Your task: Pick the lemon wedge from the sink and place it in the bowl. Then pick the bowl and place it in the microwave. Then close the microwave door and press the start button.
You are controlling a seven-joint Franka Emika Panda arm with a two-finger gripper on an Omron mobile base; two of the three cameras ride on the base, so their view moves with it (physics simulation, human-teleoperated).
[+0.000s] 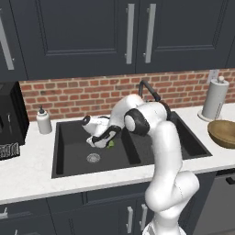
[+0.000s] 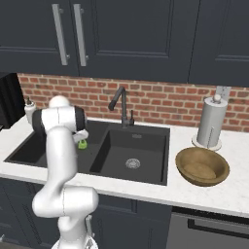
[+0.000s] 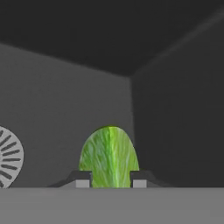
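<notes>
Step 1 underway: gripper point(image 3: 107, 183) sat clamped on the lemon wedge point(image 3: 109, 155) low in the sink's point(image 1: 69, 158) left basin, next needing a lift & carry over to the bowl point(image 2: 202, 167) on the counter.

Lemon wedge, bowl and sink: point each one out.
lemon wedge point(image 3: 109, 157), hand view, its green face.
bowl point(image 2: 185, 156), right base view, its left rim.
sink point(image 2: 138, 142), right base view, right basin's back wall.
</notes>
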